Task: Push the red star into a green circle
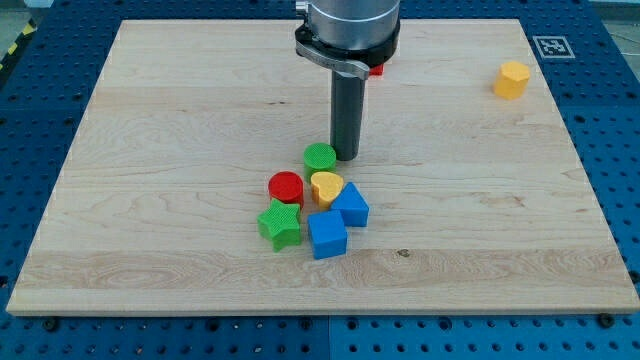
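A small piece of a red block (pixel 377 70) shows just behind the arm's body near the view's top; most of it is hidden and its shape cannot be made out. The green circle (pixel 320 156) lies near the board's middle. My tip (pixel 347 156) stands right beside the green circle, on its right side, about touching it. The red piece is well above the tip and the green circle.
Below the green circle is a tight cluster: a red circle (pixel 285 187), a yellow heart (pixel 326 186), a green star (pixel 280 225), a blue block (pixel 351 205) and a blue cube (pixel 327 235). A yellow hexagon (pixel 511 79) sits at the upper right.
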Controlling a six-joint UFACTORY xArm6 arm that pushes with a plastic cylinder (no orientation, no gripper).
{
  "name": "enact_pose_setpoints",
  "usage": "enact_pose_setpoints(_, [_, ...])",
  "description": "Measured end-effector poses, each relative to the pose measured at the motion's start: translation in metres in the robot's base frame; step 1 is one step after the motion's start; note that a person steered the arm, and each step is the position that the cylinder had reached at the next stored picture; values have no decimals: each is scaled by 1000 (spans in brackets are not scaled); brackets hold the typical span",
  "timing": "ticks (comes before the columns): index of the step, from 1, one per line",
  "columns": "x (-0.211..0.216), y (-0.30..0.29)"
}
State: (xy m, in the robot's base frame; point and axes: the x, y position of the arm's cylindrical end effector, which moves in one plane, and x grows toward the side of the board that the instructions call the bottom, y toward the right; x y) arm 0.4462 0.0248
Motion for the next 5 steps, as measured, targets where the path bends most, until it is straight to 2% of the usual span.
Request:
enact_pose_setpoints(4, [-7, -15])
enact_pose_setpoints(5, [-51, -14])
